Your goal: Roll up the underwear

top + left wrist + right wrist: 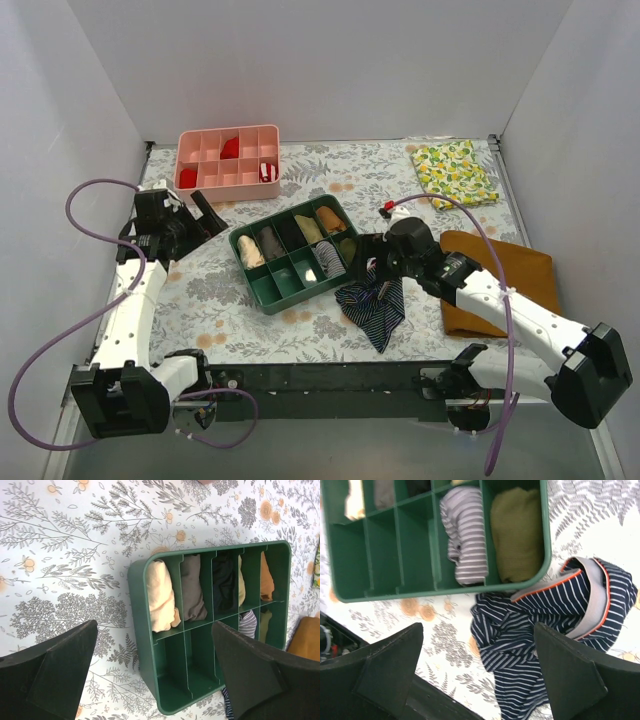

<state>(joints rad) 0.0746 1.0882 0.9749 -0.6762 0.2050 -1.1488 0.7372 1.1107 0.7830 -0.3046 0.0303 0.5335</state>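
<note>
The underwear (373, 310) is a crumpled heap of dark navy striped boxer shorts on the table, just right of the green tray's near corner. In the right wrist view the underwear (540, 645) shows its grey, orange-edged waistband. My right gripper (368, 268) hangs open and empty just above the heap; in the right wrist view the right gripper (480, 680) has the cloth between its spread fingers. My left gripper (198, 215) is open and empty at the far left, away from the underwear. In the left wrist view the left gripper (155, 675) frames the tray.
The green tray (245, 262) holds several rolled garments; its near-left compartments are bare. A pink tray (228, 178) stands at the back. A lemon-print cloth (455, 172) lies back right, a mustard-brown cloth (515, 275) at the right. The table's dark front edge (330, 375) runs below.
</note>
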